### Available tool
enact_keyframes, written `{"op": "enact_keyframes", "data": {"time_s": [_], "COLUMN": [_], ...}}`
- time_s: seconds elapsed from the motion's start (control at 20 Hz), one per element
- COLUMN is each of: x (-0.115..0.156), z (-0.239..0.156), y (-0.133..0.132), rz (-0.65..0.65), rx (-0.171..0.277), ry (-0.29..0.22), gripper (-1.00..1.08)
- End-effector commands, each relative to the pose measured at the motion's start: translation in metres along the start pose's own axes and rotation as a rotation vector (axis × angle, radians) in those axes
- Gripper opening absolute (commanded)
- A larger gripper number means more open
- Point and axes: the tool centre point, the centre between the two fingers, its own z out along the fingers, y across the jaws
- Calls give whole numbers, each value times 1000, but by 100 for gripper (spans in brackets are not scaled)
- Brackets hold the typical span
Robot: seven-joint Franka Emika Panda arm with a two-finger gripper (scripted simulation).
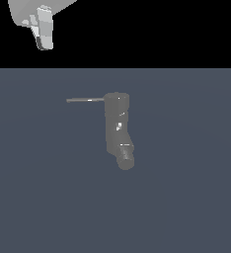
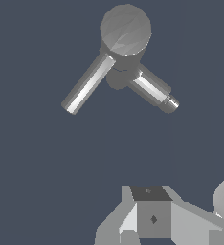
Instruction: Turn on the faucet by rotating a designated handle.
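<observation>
The handle [image 1: 85, 100] sits just above the middle of the exterior frame, a thin straight rod running level from the top of the faucet [image 1: 117, 126] toward the exterior view's left. In the wrist view the handle [image 2: 87, 85] shows as a pale-streaked bar angling away from the round top of the faucet [image 2: 126, 29], with a second, thicker stub, the spout [image 2: 154, 91], angling off the other way. The spout [image 1: 126, 157] in the exterior frame points down and slightly toward the exterior view's right.

The gripper [image 1: 43, 29] hangs in the upper left corner of the exterior frame, well apart from the handle and touching nothing. Its jaws overlap from that angle, and the wrist view shows only the gripper's [image 2: 152, 217] lower blocks, so I cannot tell how wide they stand. They hold nothing.

The likeliest slip, in my judgement, is choosing the wrong bar: seen from the wrist, handle and spout look alike, and pushing the spout would turn nothing. The rod is also thin, so a descent slightly off line may pass beside it or glance off its rounded side. Pushing near the faucet body gives little leverage, and the jaws may strike the body instead.

Count: one faucet, one handle, one spout, one gripper. The grey floor [image 1: 186, 207] carries nothing else.
</observation>
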Motion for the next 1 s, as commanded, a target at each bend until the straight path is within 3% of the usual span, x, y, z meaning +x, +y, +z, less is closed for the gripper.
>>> {"op": "enact_keyframes", "data": {"time_s": [0.0,0.95], "x": [5,59], "z": [10,80], "y": [-12,-82], "rz": [51,405], "rx": [3,11], "ry": [0,8], "gripper": [-100,-100]}}
